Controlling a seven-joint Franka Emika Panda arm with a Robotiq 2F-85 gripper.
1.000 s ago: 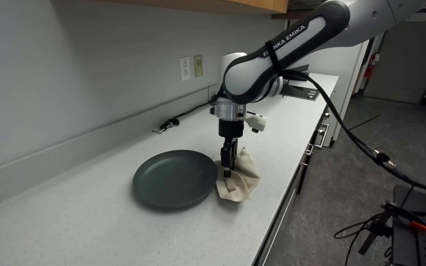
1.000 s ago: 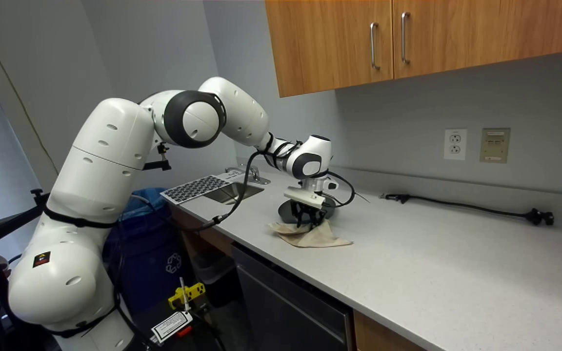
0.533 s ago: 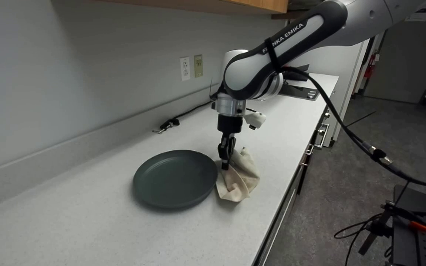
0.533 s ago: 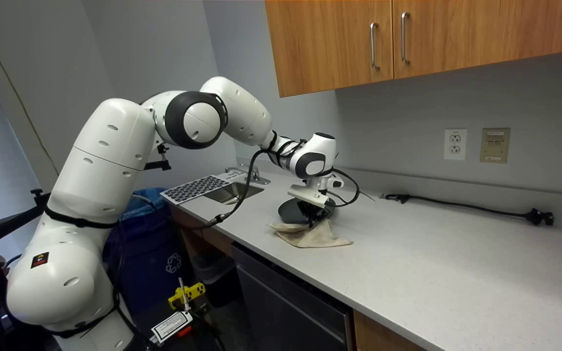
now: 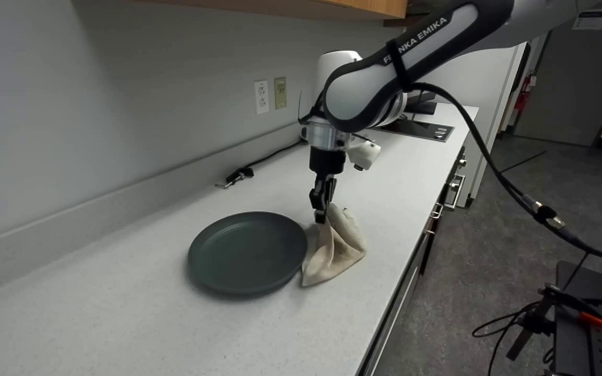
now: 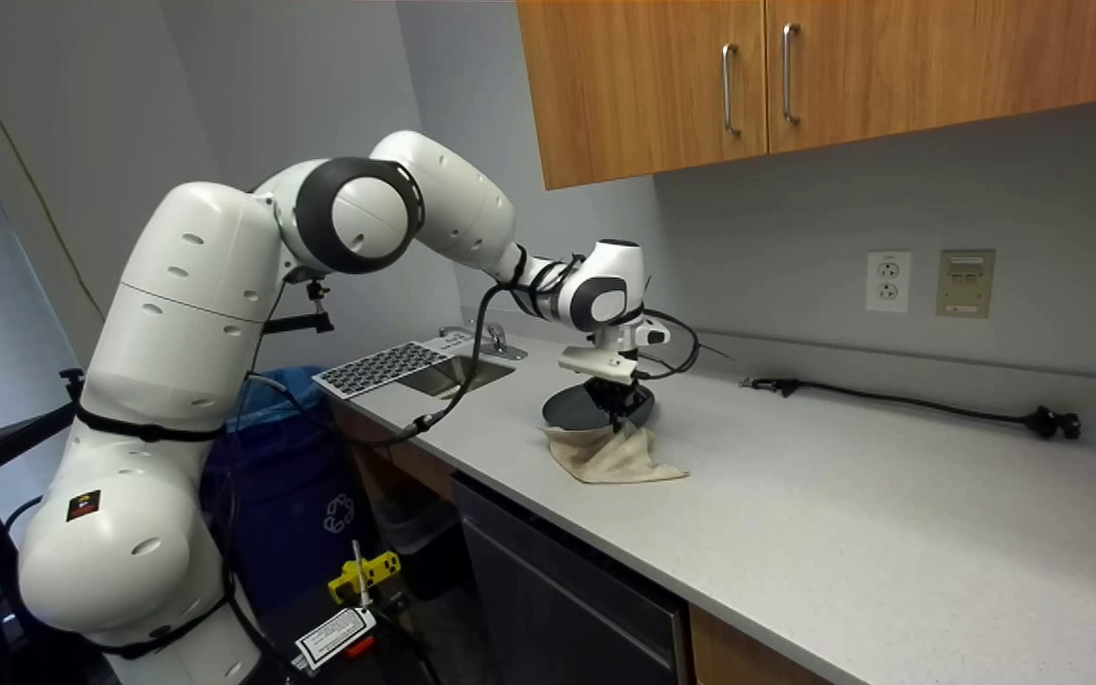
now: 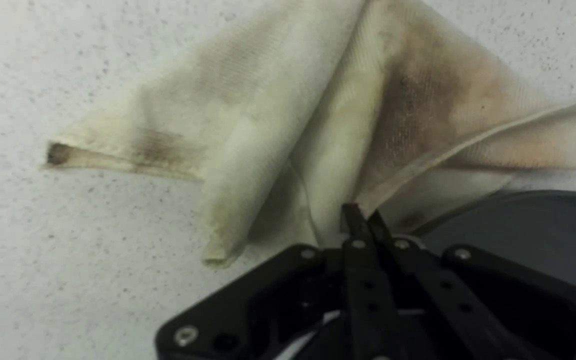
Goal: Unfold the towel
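Just beside the green plate (image 5: 249,253), 2 fingers (image 7: 354,221) pinch the towel (image 5: 335,255) at a raised fold; it slopes in creases onto the table (image 5: 123,324).

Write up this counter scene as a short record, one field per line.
towel: cream with brown stains, creased and folded over, one part raised off the counter
end effector: shut, pinching the raised part of the towel
plate: round, dark green, close beside the towel; whether they touch is hard to tell
cable: black, lying on the counter, apart from towel and plate
unfolding: not finished; the towel is not yet spread flat
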